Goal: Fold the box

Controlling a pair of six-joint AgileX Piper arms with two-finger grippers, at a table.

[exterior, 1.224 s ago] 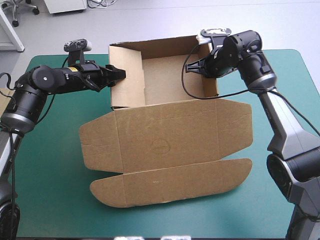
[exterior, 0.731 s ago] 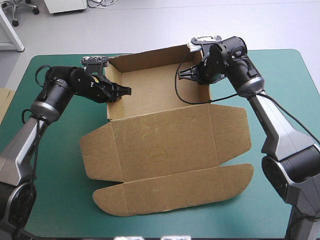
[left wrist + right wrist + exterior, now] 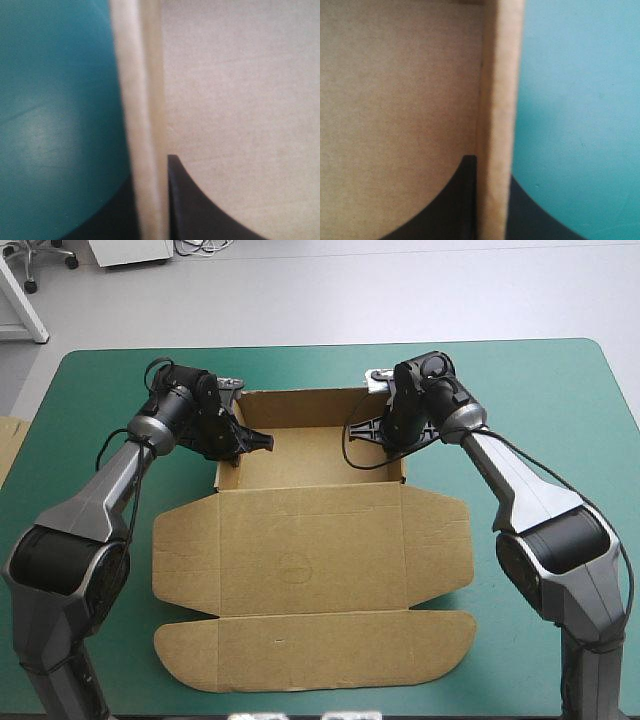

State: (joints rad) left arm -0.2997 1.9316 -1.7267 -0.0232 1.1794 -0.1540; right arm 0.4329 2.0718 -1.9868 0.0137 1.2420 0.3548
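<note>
The brown box (image 3: 315,455) sits mid-table as an open tray, with its lid (image 3: 310,550) and front flap lying flat toward the near edge. My left gripper (image 3: 240,443) is shut on the tray's left wall. In the left wrist view that wall's edge (image 3: 142,125) runs between the black fingers (image 3: 200,210), one inside the tray and one outside. My right gripper (image 3: 392,440) is shut on the right wall. The right wrist view shows this wall's edge (image 3: 497,125) clamped the same way, one of the fingers (image 3: 445,210) lying against the inner face.
An edge of more brown board (image 3: 8,440) shows at the table's left edge. The teal-green cover (image 3: 560,410) lies bare to the right of the box and along the left side. The lid's flap reaches close to the near edge.
Both grippers have come down with the side walls. The tray, tipped up earlier, now sits low on the table, and the lid has slid toward the near edge.
</note>
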